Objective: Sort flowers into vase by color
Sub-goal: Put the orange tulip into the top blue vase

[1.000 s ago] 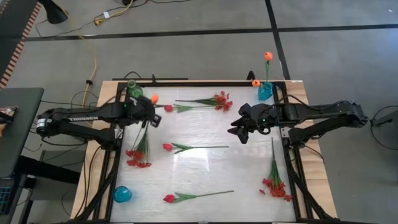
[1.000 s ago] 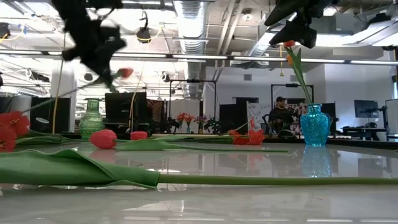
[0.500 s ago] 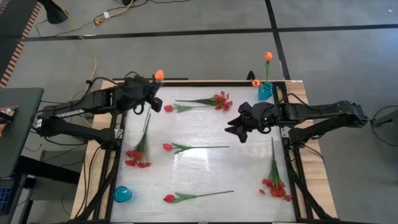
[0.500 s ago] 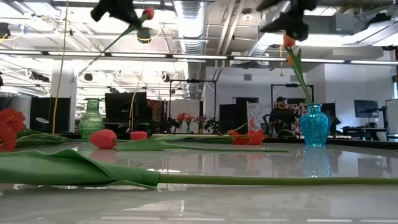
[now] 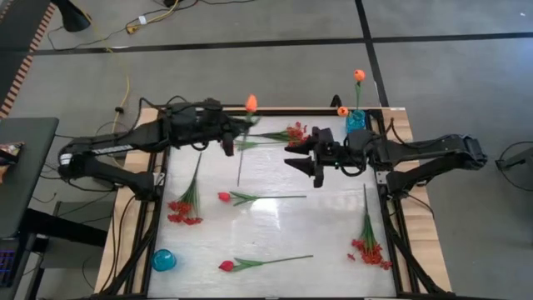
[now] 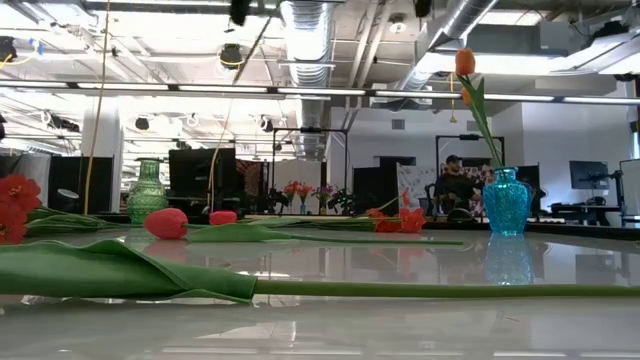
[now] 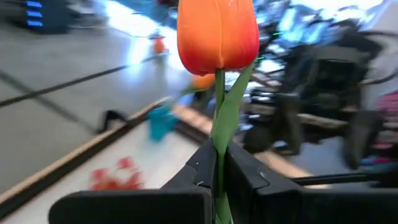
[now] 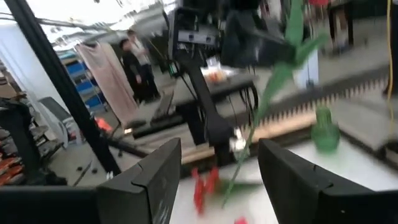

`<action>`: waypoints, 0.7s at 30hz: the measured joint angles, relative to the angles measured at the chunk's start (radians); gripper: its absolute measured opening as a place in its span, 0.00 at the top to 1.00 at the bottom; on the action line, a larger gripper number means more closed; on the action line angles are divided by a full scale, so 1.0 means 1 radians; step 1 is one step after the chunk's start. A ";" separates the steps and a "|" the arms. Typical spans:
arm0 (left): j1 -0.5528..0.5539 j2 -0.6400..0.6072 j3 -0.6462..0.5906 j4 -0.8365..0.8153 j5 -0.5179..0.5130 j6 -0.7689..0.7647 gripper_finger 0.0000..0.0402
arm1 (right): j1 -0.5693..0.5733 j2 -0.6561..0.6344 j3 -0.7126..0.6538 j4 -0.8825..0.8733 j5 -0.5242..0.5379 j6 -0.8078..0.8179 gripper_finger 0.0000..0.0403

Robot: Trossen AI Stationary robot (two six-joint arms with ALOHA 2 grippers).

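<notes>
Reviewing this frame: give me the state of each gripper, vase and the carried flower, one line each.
left gripper: shut on orange tulip
orange tulip: lifted, held by stem
right gripper: open, empty
blue vase: upright, holds orange tulips
green vase: upright, empty

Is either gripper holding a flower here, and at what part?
The left gripper is shut on the orange tulip, gripping its stem just below the bloom. The right gripper is open and holds nothing.
</notes>
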 joint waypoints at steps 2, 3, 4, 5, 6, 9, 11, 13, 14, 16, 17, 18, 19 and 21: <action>0.000 0.033 0.000 0.094 0.063 -0.018 0.99 | 0.000 0.025 0.006 0.038 0.000 -0.032 0.41; 0.000 0.048 0.000 0.130 0.093 -0.027 0.99 | 0.000 0.038 0.017 0.041 -0.001 -0.043 0.41; 0.000 0.063 0.000 0.170 0.120 -0.036 0.99 | 0.000 0.051 0.028 0.039 -0.002 -0.048 0.41; 0.000 0.080 0.000 0.211 0.139 -0.047 0.99 | 0.000 0.064 0.042 0.028 -0.002 -0.051 0.41; 0.000 0.094 0.000 0.243 0.158 -0.056 0.99 | 0.000 0.077 0.053 0.021 -0.002 -0.052 0.41; 0.000 0.130 0.000 0.320 0.195 -0.078 0.99 | -0.001 0.111 0.084 0.000 -0.002 -0.053 0.41; 0.000 0.143 0.000 0.357 0.208 -0.091 0.99 | -0.003 0.128 0.105 -0.020 -0.002 -0.053 0.41; 0.000 0.152 0.000 0.385 0.211 -0.094 0.99 | -0.009 0.130 0.120 -0.055 -0.002 -0.044 0.41; 0.000 0.153 0.000 0.391 0.211 -0.095 0.99 | -0.011 0.130 0.126 -0.072 -0.002 -0.033 0.41; 0.000 0.153 -0.001 0.402 0.211 -0.095 0.99 | -0.020 0.130 0.131 -0.093 -0.002 -0.007 0.41; 0.000 0.153 -0.001 0.407 0.210 -0.094 0.99 | -0.026 0.128 0.131 -0.105 -0.002 0.005 0.41; 0.000 0.152 -0.001 0.408 0.205 -0.093 0.99 | -0.031 0.128 0.131 -0.108 -0.002 0.017 0.41; 0.000 0.152 -0.001 0.408 0.203 -0.090 0.99 | -0.035 0.128 0.131 -0.106 -0.002 0.027 0.41; 0.000 0.153 -0.001 0.413 0.200 -0.089 0.99 | -0.042 0.129 0.131 -0.099 -0.002 0.032 0.41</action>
